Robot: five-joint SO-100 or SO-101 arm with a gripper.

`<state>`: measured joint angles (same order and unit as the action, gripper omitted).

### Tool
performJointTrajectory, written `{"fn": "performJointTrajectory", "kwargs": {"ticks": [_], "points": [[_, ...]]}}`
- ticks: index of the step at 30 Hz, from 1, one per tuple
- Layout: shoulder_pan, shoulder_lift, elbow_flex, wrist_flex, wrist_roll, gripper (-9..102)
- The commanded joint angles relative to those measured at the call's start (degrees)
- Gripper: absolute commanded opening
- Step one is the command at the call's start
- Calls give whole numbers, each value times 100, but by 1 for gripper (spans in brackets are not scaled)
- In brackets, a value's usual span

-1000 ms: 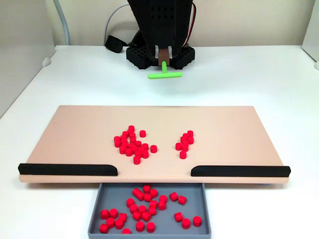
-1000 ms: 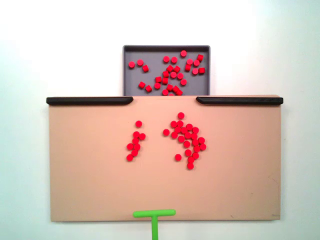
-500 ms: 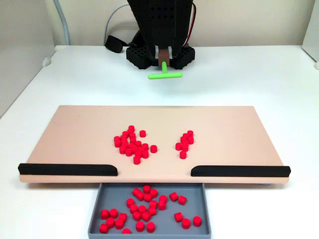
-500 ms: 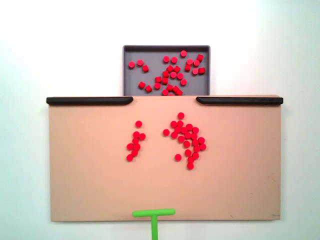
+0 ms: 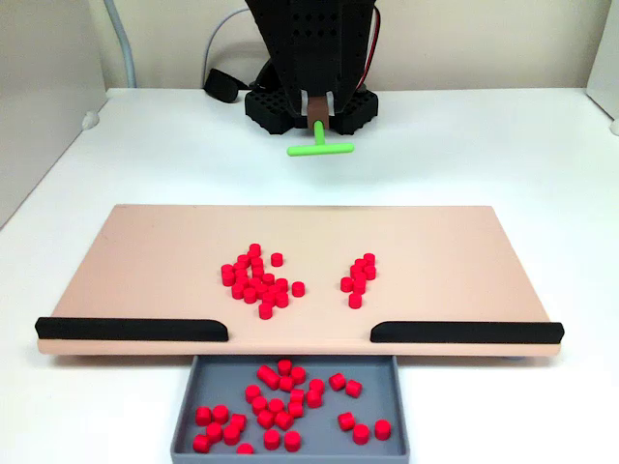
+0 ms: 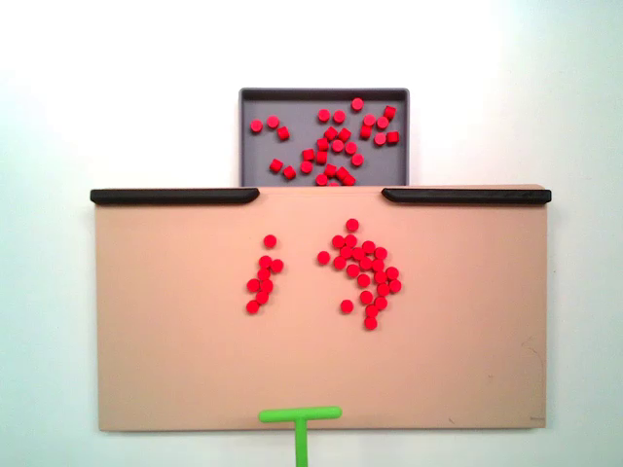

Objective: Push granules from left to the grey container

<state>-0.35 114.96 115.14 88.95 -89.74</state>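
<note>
green pusher [image 6: 300, 415] is held at the board's [image 6: 175, 370] near edge, gripper closed on its handle, pellets [image 6: 362, 272] sit well ahead of it in two clumps short of the tray [image 6: 251, 136]; an off-centre push could scatter them against the black strips [image 6: 175, 196].

One tan board [image 6: 175, 360] with two black strips [image 6: 175, 196], one grey container [image 6: 255, 167], one green T-shaped pusher [image 6: 300, 415]. On the board the granules [image 6: 362, 272] sit in two clusters: eight left, around twenty right in the top-down fixed view. Roughly twenty-five more lie in the container; overlaps blur that count.
</note>
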Motion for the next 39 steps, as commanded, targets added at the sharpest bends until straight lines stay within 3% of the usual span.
{"fn": "performJointTrajectory", "kwargs": {"ticks": [1, 39], "points": [[-62, -9, -35, 18, 132, 0], [-79, -9, -114, -18, 352, 0]]}}
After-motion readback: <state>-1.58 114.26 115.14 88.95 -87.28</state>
